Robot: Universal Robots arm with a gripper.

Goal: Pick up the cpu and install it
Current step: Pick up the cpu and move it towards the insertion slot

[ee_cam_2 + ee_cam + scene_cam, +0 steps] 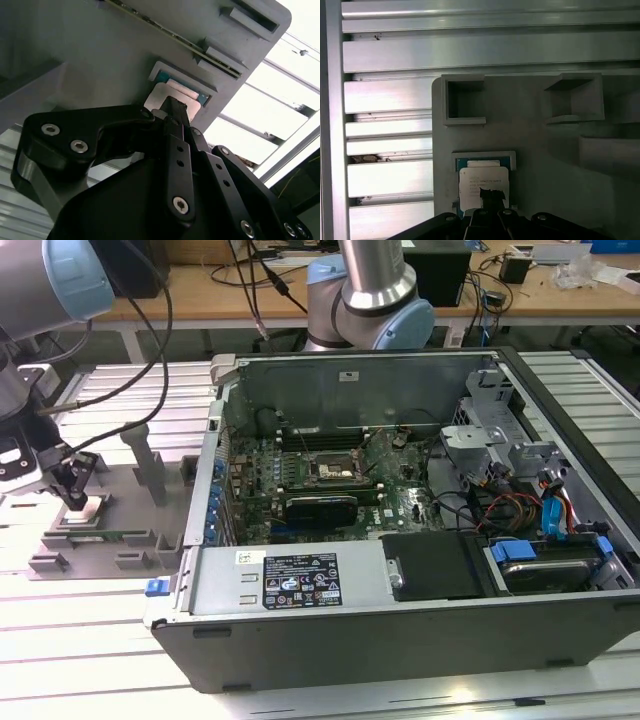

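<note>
Grey posts (148,462) rise between the cpu (92,510) and the open case (400,490)

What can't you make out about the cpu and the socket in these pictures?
- The cpu: part of its top in the first wrist view, covered by the gripper.
- Whether the gripper touches the cpu: in both wrist views its own body blocks the contact.
- The socket: exterior view, too small to tell its frame's state.

gripper (75,490): the exterior view's left, just above cpu (86,510)
cpu: on grey fixture (110,535), on surface (80,640)
computer case (400,620): open, just right of fixture
</note>
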